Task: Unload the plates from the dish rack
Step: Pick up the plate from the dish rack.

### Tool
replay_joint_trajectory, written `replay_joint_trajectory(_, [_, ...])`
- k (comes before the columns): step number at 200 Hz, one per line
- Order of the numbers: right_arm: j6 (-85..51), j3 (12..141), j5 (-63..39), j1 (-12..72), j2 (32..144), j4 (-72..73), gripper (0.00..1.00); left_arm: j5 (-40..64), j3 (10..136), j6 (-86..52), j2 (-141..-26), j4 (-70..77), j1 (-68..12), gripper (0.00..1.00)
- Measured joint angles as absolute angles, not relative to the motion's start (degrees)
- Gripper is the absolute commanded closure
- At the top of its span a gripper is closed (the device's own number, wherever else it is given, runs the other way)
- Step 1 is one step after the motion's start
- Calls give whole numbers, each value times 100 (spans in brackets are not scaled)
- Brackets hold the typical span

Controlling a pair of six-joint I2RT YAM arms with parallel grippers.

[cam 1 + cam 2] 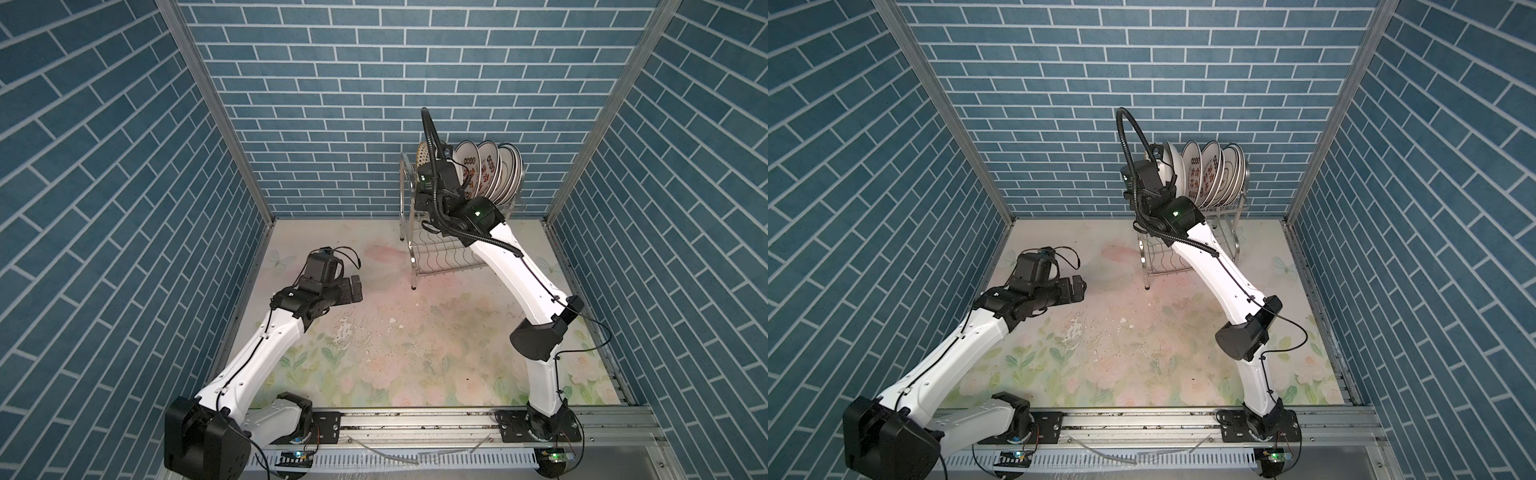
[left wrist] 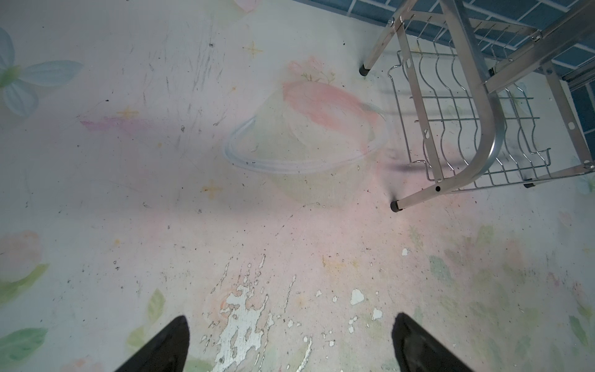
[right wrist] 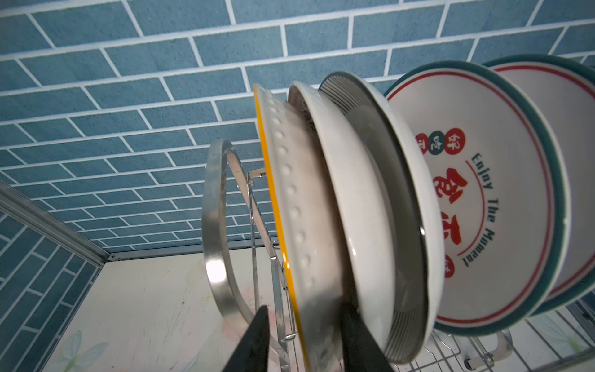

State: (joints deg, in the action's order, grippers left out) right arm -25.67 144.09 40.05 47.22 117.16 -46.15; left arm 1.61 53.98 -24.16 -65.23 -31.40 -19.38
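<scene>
Steel dish rack (image 1: 405, 195) (image 1: 1241, 199): shiny two-tier wire frame standing at about 1 o'clock on the table (image 1: 374, 340), close to the blue brick-pattern wall (image 1: 332, 104).
Plates (image 1: 486, 174) (image 1: 1208, 174): all on edge in one row on the rack's upper tier, tilted the same way, packed close together.
Yellow-edged plate (image 3: 299, 209): at the 9 o'clock end of the row, just beside the rack's arched side tube (image 3: 214, 209); white back with a line of raised dots near the rim.
Row behind it: a plain white plate (image 3: 354, 199), then a black-striped plate (image 3: 405, 335), then a green-banded plate (image 3: 476, 199) with red lettering; more green rims beyond.
Right gripper (image 3: 305, 307): raised to the upper tier, its black fingers (image 3: 254, 341) astride the lower rim of the yellow-edged plate, one on each face. Jaws parted; a sliver of gap shows between one finger and the yellow edge, so the plate is not clamped.
Left gripper (image 1: 356, 289) (image 2: 290, 317): spread wide, holding nothing, above the table toward 10 o'clock, well apart from the rack.
</scene>
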Motion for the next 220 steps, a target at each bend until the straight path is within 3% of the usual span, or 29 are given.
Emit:
replay_joint_trajectory(80, [-2458, 14757, 4499, 4737, 12044, -4783, 73, 180, 5398, -2418, -6482, -3140, -1935, 1])
replay_joint_trajectory(220, [-1640, 14846, 6326, 5028, 12519, -4215, 92, 176, 5398, -2427, -6309, -3197, -1935, 1])
